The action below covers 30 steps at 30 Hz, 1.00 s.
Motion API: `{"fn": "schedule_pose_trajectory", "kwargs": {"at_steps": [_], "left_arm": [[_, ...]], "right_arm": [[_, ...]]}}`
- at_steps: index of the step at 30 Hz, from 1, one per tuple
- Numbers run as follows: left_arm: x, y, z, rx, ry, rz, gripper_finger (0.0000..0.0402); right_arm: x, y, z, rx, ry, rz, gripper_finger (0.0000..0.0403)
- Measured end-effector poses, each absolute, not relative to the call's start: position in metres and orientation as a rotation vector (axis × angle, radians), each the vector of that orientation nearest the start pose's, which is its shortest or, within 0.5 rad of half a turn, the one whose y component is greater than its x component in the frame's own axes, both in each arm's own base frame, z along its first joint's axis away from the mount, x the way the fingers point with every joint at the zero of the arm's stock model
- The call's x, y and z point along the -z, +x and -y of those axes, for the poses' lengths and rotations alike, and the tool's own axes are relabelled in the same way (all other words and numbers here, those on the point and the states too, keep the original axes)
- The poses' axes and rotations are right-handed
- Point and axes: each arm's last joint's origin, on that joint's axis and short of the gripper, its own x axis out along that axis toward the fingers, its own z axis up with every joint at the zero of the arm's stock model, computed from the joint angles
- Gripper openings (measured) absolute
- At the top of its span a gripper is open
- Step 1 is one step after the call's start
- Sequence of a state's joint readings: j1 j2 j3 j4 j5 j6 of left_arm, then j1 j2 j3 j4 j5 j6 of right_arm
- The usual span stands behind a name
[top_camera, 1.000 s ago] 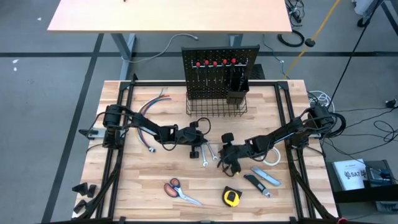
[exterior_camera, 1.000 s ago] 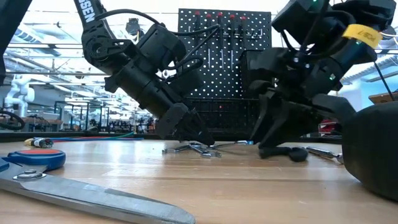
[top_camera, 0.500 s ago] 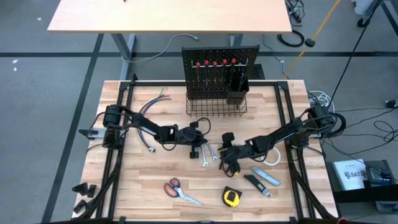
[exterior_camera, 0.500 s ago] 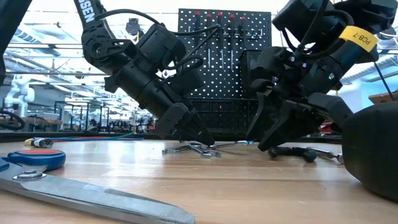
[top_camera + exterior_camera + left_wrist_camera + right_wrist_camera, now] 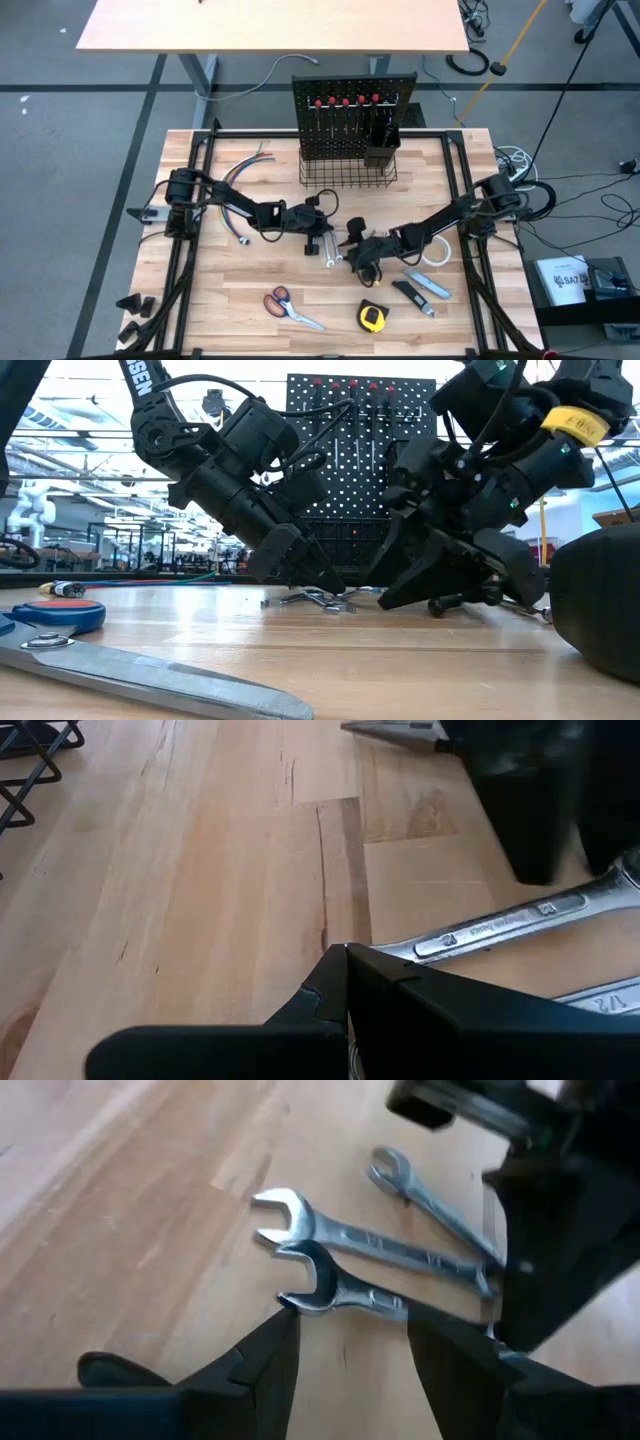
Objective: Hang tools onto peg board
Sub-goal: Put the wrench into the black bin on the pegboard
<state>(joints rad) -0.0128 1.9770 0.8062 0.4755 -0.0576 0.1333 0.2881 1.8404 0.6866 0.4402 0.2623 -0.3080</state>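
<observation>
Beside the wrenches (image 5: 370,1265), the right end effector (image 5: 345,1345) is held spread, the left end effector (image 5: 318,232) pressed together; wrenches could be scattered by a misaligned closing.

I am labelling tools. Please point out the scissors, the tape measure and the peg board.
scissors (image 5: 279,298): high view, on the orange handles.
tape measure (image 5: 372,318): high view, middle of the yellow case.
peg board (image 5: 352,92): high view, on the black perforated panel.

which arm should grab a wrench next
Probably the right. Its gripper is open with the fingers either side of a wrench head. The left gripper is shut with its tip down by the same wrenches, so it would need to open first.
</observation>
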Motion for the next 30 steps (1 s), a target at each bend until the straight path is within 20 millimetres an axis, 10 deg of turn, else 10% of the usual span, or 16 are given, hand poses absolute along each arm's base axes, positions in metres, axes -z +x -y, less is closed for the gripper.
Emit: {"fn": "schedule_pose_trajectory", "kwargs": {"at_steps": [30], "left_arm": [[-0.082, 0.349, 0.002, 0.033, 0.113, -0.696, 0.0001]], "right_arm": [[-0.085, 0.318, -0.093, -0.127, -0.650, -0.491, 0.0180]]}}
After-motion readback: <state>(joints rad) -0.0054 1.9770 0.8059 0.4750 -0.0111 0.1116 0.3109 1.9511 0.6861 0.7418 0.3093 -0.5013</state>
